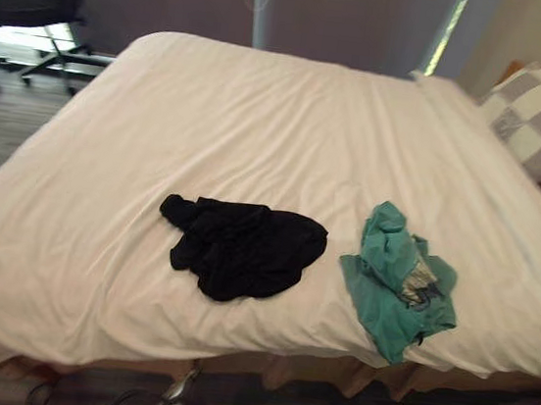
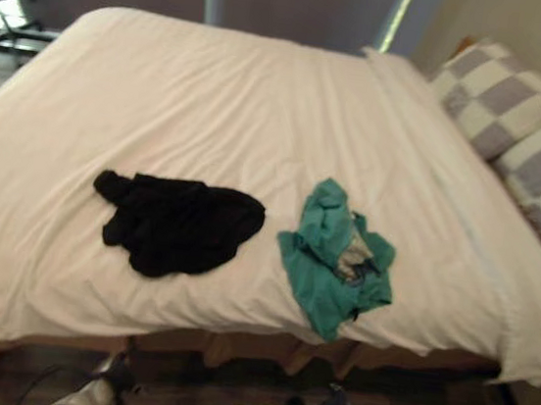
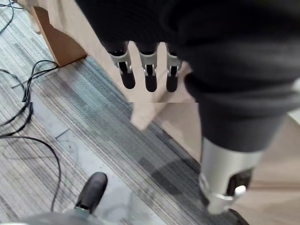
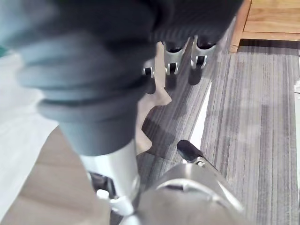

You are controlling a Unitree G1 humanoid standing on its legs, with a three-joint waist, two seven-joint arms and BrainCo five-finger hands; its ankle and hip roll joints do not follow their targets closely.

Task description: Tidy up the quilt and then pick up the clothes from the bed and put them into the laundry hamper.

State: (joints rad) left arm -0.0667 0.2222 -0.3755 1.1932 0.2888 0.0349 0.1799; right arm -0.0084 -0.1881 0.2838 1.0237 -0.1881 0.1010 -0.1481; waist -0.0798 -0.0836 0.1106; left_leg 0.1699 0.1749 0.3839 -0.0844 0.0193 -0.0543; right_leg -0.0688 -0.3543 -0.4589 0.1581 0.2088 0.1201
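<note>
Two crumpled garments lie on the wrinkled white quilt (image 1: 259, 132) in the head views, a black top (image 1: 242, 247) mid-bed and a green shirt (image 1: 399, 283) near it, overlapping the bed's near edge; both look soft, light and limp, best pinched at a raised fold. Left wrist view: the left hand (image 3: 149, 70) hangs over the floor (image 3: 70, 140), fingers straight, holding nothing. Right wrist view: the right hand (image 4: 178, 58) likewise hangs loose and empty beside the bed.
</note>
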